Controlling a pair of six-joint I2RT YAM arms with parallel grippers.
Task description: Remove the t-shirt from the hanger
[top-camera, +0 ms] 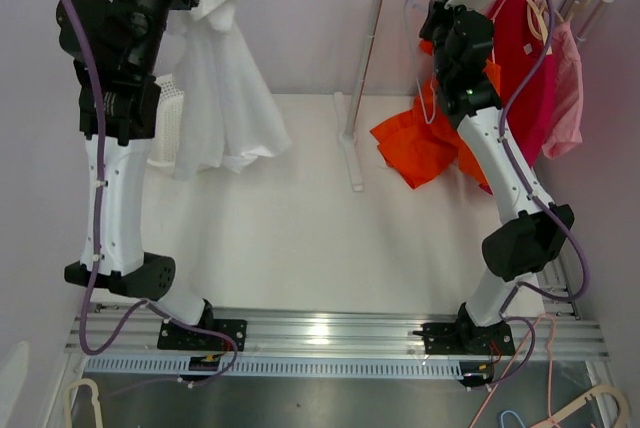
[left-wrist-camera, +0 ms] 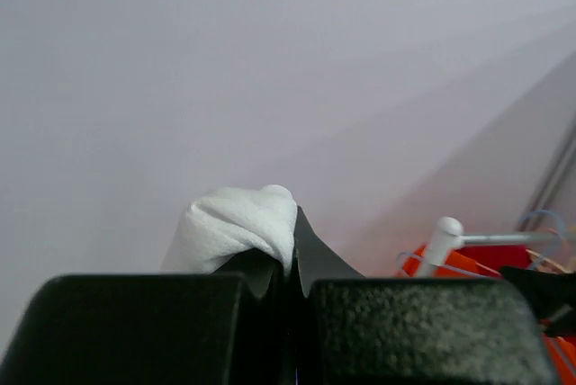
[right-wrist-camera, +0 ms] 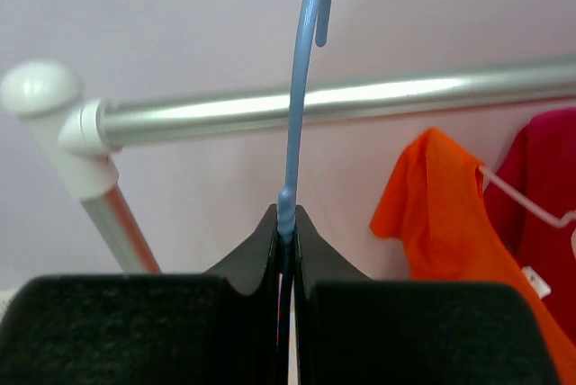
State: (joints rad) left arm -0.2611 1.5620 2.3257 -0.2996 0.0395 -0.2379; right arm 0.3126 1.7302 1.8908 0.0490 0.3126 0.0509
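1. Plainly, there are two grippers. The left gripper (left-wrist-camera: 292, 264) has its fingers pressed together on a bunched fold of the white t-shirt (top-camera: 225, 78). The right gripper (right-wrist-camera: 286, 239) is clamped on the neck of one blue hanger (right-wrist-camera: 302, 88).
2. Four garments show in the top view. The white t-shirt hangs from the left gripper at the upper left of the frame, its hem reaching down to the table (top-camera: 300, 238). An orange shirt (top-camera: 420, 143) droops at centre right, under the right arm. A red shirt (top-camera: 525, 58) and a pink one (top-camera: 568, 88) hang at the upper right.
3. One clothes rail (right-wrist-camera: 360, 102) crosses the right wrist view behind the blue hanger's hook. Whether the hook touches the rail cannot be told.
4. The right arm stands in front of part of the orange shirt and the red shirt.
5. One white perforated basket (top-camera: 168, 118) sits at the left, largely hidden by the left arm and the white t-shirt. Its contents cannot be made out.
6. A cream hanger (top-camera: 590, 408) lies at the lower right corner.
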